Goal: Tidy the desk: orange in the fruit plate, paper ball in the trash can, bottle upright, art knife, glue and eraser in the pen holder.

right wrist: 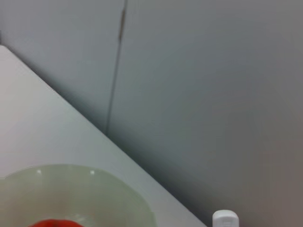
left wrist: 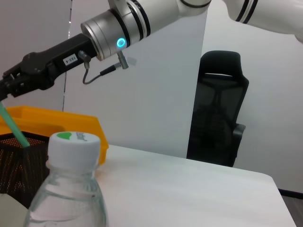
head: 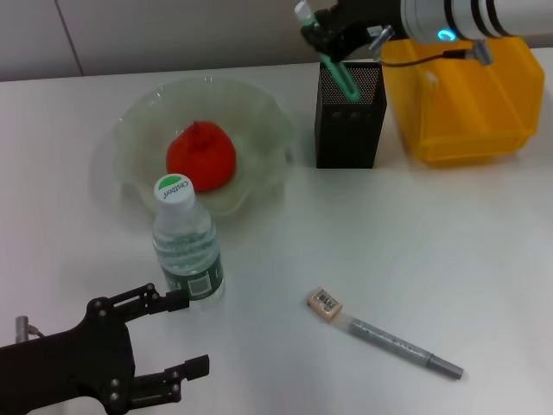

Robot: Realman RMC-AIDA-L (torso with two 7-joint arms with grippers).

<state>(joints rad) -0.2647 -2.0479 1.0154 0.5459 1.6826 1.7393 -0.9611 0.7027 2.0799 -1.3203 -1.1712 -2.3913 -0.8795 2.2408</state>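
The orange (head: 200, 156) lies in the translucent fruit plate (head: 259, 112). In front of the plate the water bottle (head: 186, 246) stands upright, and my open left gripper (head: 186, 333) sits just in front of its base with nothing between its fingers. My right gripper (head: 333, 39) is shut on a green stick with a white cap, apparently the glue (head: 341, 73), whose lower end reaches into the black mesh pen holder (head: 350, 117). The eraser (head: 325, 303) and the grey art knife (head: 402, 348) lie on the table at front right. The paper ball is out of view.
The yellow trash can (head: 467, 95) stands right of the pen holder. A black office chair (left wrist: 215, 109) stands beyond the table's far edge. The plate's rim (right wrist: 94, 189) and the glue's white cap (right wrist: 225, 220) show in the right wrist view.
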